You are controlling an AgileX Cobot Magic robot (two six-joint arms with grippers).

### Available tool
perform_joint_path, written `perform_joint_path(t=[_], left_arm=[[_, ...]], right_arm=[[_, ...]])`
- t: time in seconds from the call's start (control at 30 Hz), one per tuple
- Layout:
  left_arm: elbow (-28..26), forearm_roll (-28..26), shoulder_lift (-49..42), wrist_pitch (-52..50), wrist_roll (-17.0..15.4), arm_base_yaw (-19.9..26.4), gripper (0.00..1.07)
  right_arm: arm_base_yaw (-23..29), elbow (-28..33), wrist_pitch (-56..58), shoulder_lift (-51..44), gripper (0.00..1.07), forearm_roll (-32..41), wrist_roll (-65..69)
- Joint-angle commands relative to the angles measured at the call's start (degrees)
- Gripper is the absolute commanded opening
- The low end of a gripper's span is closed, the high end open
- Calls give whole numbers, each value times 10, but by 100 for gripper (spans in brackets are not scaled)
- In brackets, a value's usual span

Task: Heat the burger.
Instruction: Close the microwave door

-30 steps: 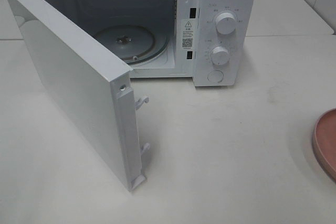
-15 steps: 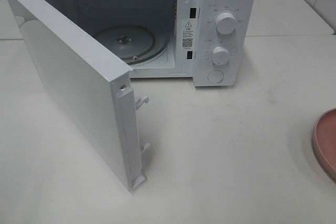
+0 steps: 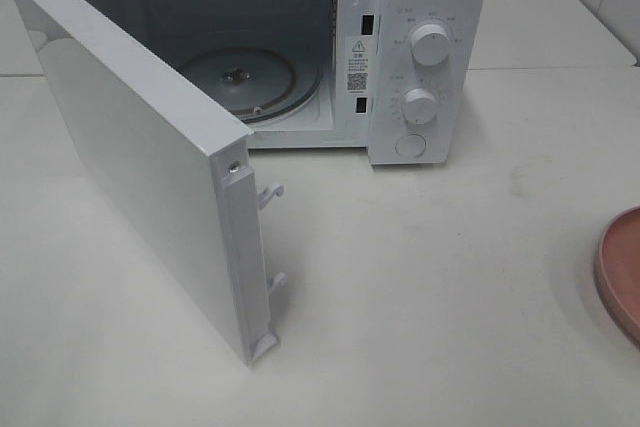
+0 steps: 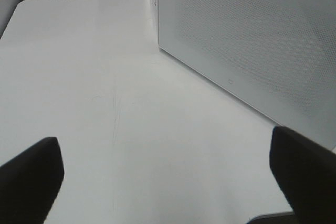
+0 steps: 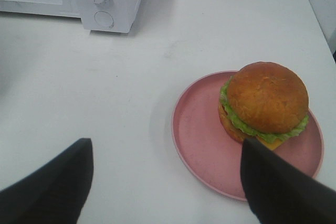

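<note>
The burger (image 5: 265, 103), with a golden-brown bun and a green lettuce edge, sits on a pink plate (image 5: 205, 140) in the right wrist view. My right gripper (image 5: 168, 192) is open above the table, short of the plate, with its fingers (image 5: 50, 190) on both sides of the view. In the exterior high view only the plate's edge (image 3: 620, 272) shows at the far right; the burger is out of that view. The white microwave (image 3: 425, 7) stands at the back with its door (image 3: 140, 157) swung open. My left gripper (image 4: 168, 177) is open and empty beside the door (image 4: 252, 40).
The glass turntable (image 3: 240, 77) lies inside the microwave's cavity. Two knobs (image 3: 428, 45) and a button are on its right panel. The open door juts far toward the table's front left. A tiled wall stands at the back right.
</note>
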Motion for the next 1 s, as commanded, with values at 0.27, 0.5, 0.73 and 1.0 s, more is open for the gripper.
perform_joint_path(t=[0.27, 0.5, 0.73, 1.0], left_arm=[[2, -1, -11, -7, -3, 1, 100], [2, -1, -11, -7, -3, 1, 100], [2, -11, -11, -7, -3, 1, 100], [2, -32, -11, -9, -3, 1, 100]], right_arm=[[-4, 1, -5, -15, 75, 1, -6], [-4, 1, -5, -15, 75, 1, -6], [-4, 1, -5, -15, 75, 1, -6], [-4, 1, -5, -15, 75, 1, -6]])
